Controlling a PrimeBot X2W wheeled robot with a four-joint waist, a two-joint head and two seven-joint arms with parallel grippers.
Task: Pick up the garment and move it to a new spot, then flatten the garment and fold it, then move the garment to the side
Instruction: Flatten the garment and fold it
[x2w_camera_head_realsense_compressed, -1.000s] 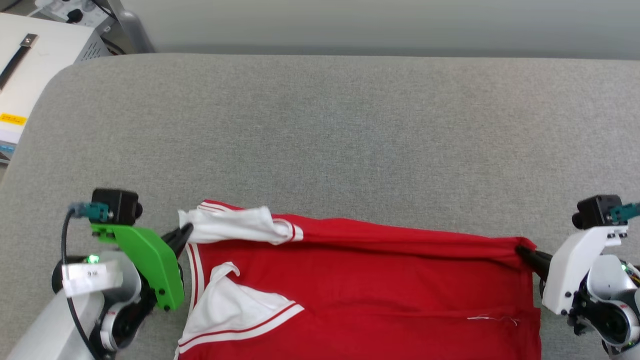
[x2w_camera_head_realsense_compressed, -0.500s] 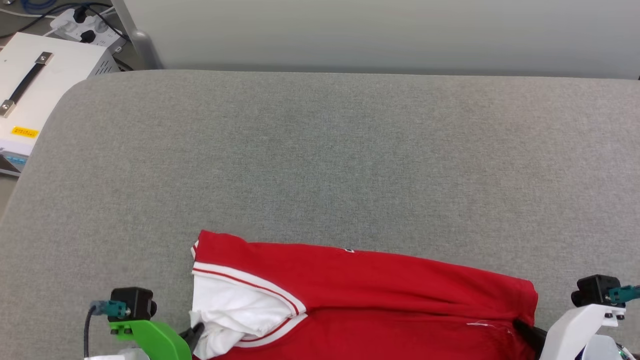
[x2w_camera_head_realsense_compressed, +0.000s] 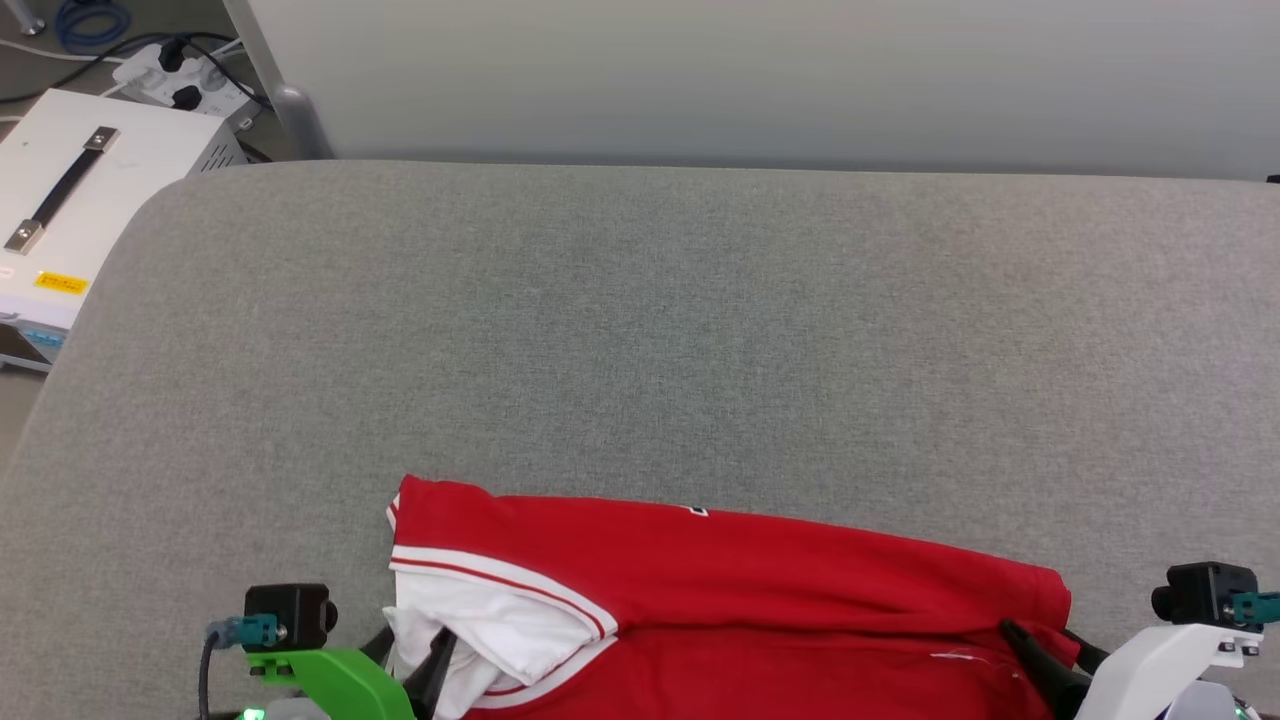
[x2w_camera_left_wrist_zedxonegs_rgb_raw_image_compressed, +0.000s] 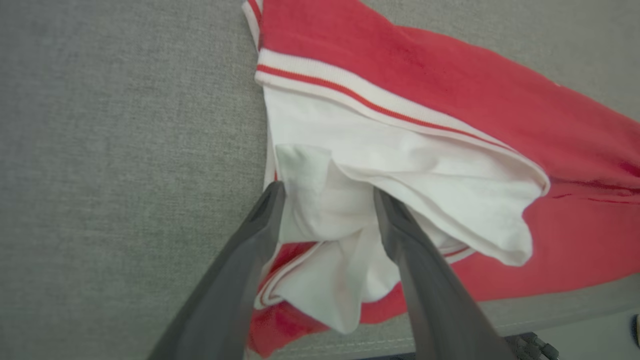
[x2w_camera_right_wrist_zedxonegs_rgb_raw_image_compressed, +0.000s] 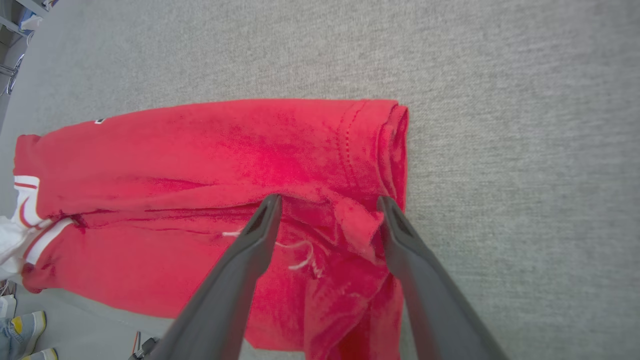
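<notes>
Both sets of jaws, clenched on the T-shirt (x2w_camera_head_realsense_compressed: 760, 590) a moment ago, now stand released: the left gripper (x2w_camera_left_wrist_zedxonegs_rgb_raw_image_compressed: 327, 192) straddles the white sleeve (x2w_camera_left_wrist_zedxonegs_rgb_raw_image_compressed: 400, 170), the right gripper (x2w_camera_right_wrist_zedxonegs_rgb_raw_image_compressed: 330, 200) the hem corner (x2w_camera_right_wrist_zedxonegs_rgb_raw_image_compressed: 360, 225). The T-shirt lies folded lengthwise at the table's (x2w_camera_head_realsense_compressed: 640, 330) near edge, so this fold looks finished.

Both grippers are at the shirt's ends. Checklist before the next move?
1. Left gripper open: ok.
2. Right gripper open: ok.
3. Shirt folded over lengthwise: ok.
4. White sleeve lying flat: not ok, bunched at the left gripper.
5. Fingers free of cloth: cannot tell, fabric sits between both pairs.
</notes>
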